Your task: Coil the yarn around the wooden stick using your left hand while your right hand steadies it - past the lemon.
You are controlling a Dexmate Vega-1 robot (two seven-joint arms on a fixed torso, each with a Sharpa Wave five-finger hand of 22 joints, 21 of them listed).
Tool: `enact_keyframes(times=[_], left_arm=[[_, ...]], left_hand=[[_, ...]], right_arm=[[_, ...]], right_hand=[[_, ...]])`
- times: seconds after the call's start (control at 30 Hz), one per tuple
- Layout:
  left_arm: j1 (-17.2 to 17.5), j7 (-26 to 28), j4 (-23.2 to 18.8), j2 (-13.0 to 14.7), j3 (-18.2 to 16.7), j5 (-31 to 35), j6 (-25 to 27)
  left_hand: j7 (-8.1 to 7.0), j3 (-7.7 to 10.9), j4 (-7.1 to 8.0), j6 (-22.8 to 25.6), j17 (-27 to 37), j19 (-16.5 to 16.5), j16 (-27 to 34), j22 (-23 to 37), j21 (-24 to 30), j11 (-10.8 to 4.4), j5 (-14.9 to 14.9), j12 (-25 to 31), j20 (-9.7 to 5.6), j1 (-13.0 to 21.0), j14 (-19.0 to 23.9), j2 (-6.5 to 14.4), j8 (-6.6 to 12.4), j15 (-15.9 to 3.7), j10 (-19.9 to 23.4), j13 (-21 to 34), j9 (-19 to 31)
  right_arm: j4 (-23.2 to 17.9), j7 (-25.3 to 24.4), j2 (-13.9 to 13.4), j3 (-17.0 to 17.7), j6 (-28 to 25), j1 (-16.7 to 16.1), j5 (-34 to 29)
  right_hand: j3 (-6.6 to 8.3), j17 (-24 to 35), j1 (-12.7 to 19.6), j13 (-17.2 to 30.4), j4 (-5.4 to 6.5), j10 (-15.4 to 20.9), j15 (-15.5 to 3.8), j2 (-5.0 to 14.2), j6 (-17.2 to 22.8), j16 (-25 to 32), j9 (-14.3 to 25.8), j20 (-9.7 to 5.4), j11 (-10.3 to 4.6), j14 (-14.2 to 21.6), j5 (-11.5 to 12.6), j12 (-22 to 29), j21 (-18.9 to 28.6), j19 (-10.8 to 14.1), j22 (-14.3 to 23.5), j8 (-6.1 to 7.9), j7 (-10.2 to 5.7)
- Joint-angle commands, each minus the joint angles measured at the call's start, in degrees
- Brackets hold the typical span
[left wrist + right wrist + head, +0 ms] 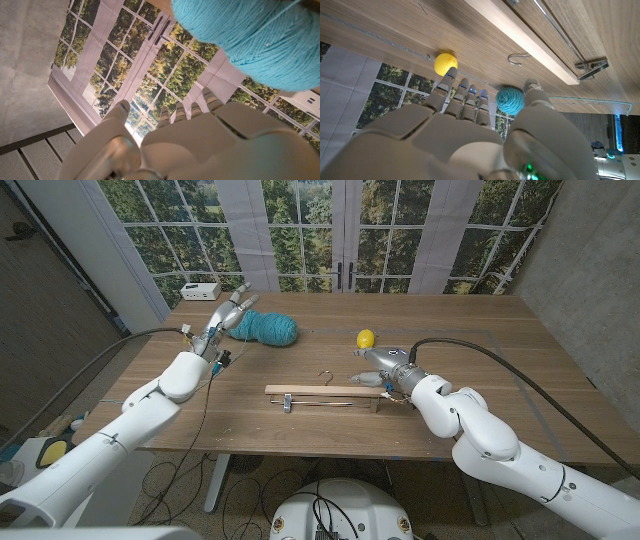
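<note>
Wooden tabletop (pixel 480 380) before tall windows with trees beyond. Teal yarn (pixel 265 327) sits at the far left; left hand (pixel 222 320) is right beside it, fingers (pixel 176 111) spread, holding nothing. Soft, light and springy, it looks best grasped around its body. Stick (pixel 323 392), really a wooden hanger, lies mid-table, stiff and light; right hand (pixel 385 366) hovers at its right end, fingers (pixel 464 95) loose, empty. Lemon (pixel 366 338) sits just behind.

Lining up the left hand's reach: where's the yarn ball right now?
In the head view the teal yarn ball lies on the table's far left part, just beside the left hand's fingertips, well left of the lemon and behind the wooden hanger.
</note>
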Motion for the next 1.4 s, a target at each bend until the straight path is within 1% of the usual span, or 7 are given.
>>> enact_keyframes(times=[0.03, 0.23, 0.33, 0.47, 0.63, 0.87, 1.4], left_arm=[[2.4, 1.4, -3.2, 4.2, -2.9, 3.4, 2.3], [4.4, 2.3, -5.3, 6.5, -4.9, 5.4, 4.1], [5.4, 3.1, -6.1, 7.2, -5.9, 6.3, 5.1], [6.8, 3.3, -6.3, 7.3, -7.2, 5.6, 4.5], [8.5, 3.6, -5.6, 7.0, -8.7, 4.4, 3.1], [9.1, 2.4, -4.7, 6.6, -9.1, 3.5, 1.4], [8.7, 0.4, -2.8, 5.3, -8.8, 2.0, -1.7]], left_hand=[[0.29, 0.63, -0.94, 0.9, 0.2, 1.1, 0.3, 0.2, 0.5, -0.22, -0.2, 0.5, 0.44, 1.4, 1.6, 0.3, 0.25, -0.12, 1.4, 0.1, 0.1], [0.49, 1.44, -3.32, 3.8, 0.3, 2.4, 0.6, 0.3, 0.6, -0.58, -0.2, 0.7, 0.41, 3.4, 4.6, -0.5, 0.66, -0.53, 3.4, 0.2, 0.2], [0.85, 1.75, -4.83, 4.8, 0.4, 2.9, 0.6, 0.3, 0.7, -0.18, -0.2, 1.1, 0.43, 4.6, 6.0, -1.1, 0.64, -1.18, 5.2, 0.3, 0.2], [0.78, 1.82, -5.46, 5.1, 0.5, 3.1, 0.7, 0.4, 0.7, -0.4, -0.2, 1.2, 0.47, 5.0, 6.5, -1.3, 0.56, -1.71, 5.9, 0.4, 0.3], [0.71, 1.84, -5.8, 5.1, 0.5, 3.0, 0.5, 0.4, 0.6, -0.37, -0.2, 1.1, 0.54, 5.2, 6.3, -1.4, 0.47, -1.62, 5.9, 0.4, 0.3], [0.37, 1.67, -6.18, 5.1, 0.6, 2.9, 0.1, 0.5, 0.6, -0.08, -0.3, 0.9, 0.8, 5.3, 5.8, -1.8, 0.26, -1.4, 5.6, 0.5, 0.3], [-0.27, 0.78, -5.78, 4.9, 0.9, 2.3, 0.0, 0.6, 0.3, 0.19, -0.6, 0.7, 1.26, 4.1, 5.5, -2.3, -0.12, -1.08, 5.6, 0.6, 0.3]], right_arm=[[2.8, 0.2, 1.5, -1.6, 0.5, 0.9, -2.6], [4.8, -2.0, 2.2, -3.0, 2.1, 0.9, -5.5], [5.5, -2.4, 2.7, -3.3, 2.4, 0.8, -6.6], [6.3, -2.2, 3.3, -3.9, 2.7, 0.8, -8.1], [7.3, -0.9, 4.2, -4.9, 2.6, 0.9, -10.9], [8.4, 2.3, 5.8, -6.0, 1.0, 1.0, -15.7], [10.8, 5.4, 7.4, -5.3, -1.5, -0.2, -17.8]], right_hand=[[0.69, 0.5, 2.3, 0.3, 0.01, 2.8, -3.71, 0.18, 2.4, 1.2, 0.1, -0.65, -0.01, 2.4, 0.4, 0.9, 0.8, 2.0, 0.4, 0.78, -0.18], [0.81, 1.5, 6.3, 0.5, -0.55, 6.0, -5.49, -0.69, 5.6, 3.1, 0.1, -2.46, -0.89, 6.2, 0.9, 1.8, 2.2, 6.5, 0.5, 1.35, -1.01], [0.72, 1.6, 7.0, 0.5, -0.66, 6.5, -5.88, -1.1, 6.0, 3.3, 0.1, -2.63, -1.4, 6.6, 1.0, 1.9, 2.3, 6.9, 0.5, 1.41, -1.22], [0.56, 1.9, 8.4, 0.6, -0.74, 7.7, -6.38, -1.81, 6.9, 3.7, 0.1, -2.64, -1.76, 7.4, 1.3, 2.3, 2.4, 7.3, 0.6, 1.56, -1.71], [0.02, 2.7, 11.1, 0.6, -0.25, 10.7, -7.15, -2.6, 11.1, 4.2, 0.1, -2.6, -3.69, 7.4, 1.9, 3.1, 2.3, 7.4, 0.6, 2.62, -4.63], [-0.23, 3.0, 12.9, 0.7, -0.44, 11.8, -7.13, -3.17, 12.6, 4.3, 0.1, -2.43, -4.09, 7.2, 2.3, 3.2, 2.2, 7.3, 0.6, 2.84, -4.78], [-0.24, 3.3, 14.6, 0.7, -0.2, 11.9, -7.32, -2.82, 13.0, 4.6, 0.1, -2.65, -4.1, 7.4, 2.8, 3.0, 2.1, 7.5, 0.7, 2.61, -4.85]])
